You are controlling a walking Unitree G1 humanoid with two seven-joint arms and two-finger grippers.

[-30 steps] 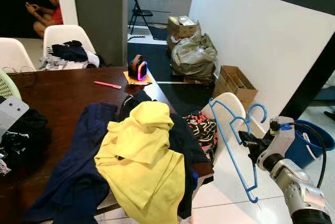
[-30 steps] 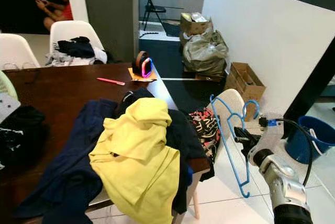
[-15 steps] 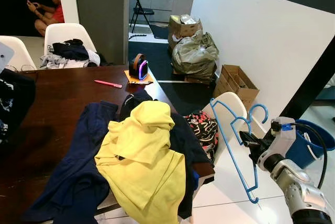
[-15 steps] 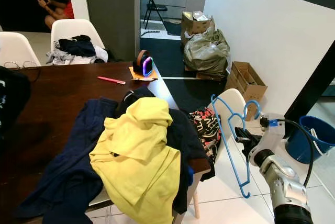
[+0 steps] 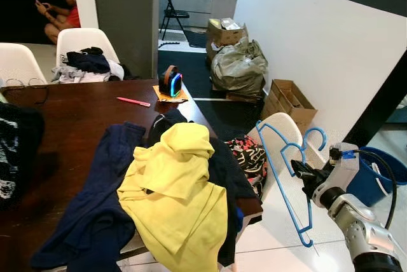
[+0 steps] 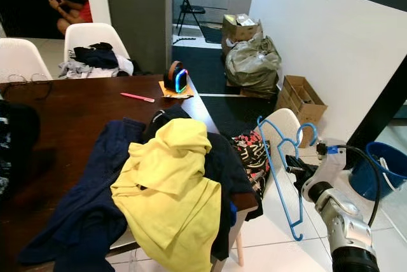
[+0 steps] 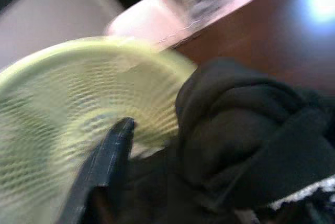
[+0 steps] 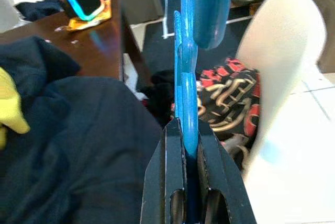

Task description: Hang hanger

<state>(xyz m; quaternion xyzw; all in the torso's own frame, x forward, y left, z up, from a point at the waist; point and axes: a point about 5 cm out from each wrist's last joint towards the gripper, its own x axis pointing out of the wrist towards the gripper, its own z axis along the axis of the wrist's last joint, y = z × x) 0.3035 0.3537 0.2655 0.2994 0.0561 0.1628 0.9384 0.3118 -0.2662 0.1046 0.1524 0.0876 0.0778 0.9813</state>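
Right now the right gripper [image 8: 189,182] is squeezing its two black fingers [image 8: 170,179] against the flat sides of the blue hanger [image 5: 284,176], with the plastic running straight up out of the narrow slot between them. In the head views the grasp is sitting near the neck of the hanger, just under the curled hook, while the long bar is slanting down toward the white floor tiles, so the hanger is hanging free in the air beside the silver right arm. Just past the hanger, a white chair [image 5: 283,133] is standing at the table's end with a red-and-black patterned garment [image 5: 248,156] lying on its seat; the hanger's upper corner is overlapping the chair back in the picture, though whether they are touching cannot be told.

On the dark wooden table [image 5: 70,119], a yellow shirt [image 5: 175,189] is lying on top of a heap of navy clothes [image 5: 102,208]. Farther along the table a pink pen [image 5: 133,102] and a small speaker [image 5: 169,84] with a glowing ring are resting.

The left gripper [image 7: 104,166] is showing one blurred black finger next to a dark garment [image 7: 246,140] and a pale green mesh basket [image 7: 57,109]; whether its fingers are parted or closed cannot be told. A blue bucket [image 5: 376,173] is standing on the floor behind the right arm, and a person [image 5: 57,14] is sitting in the far dark room.
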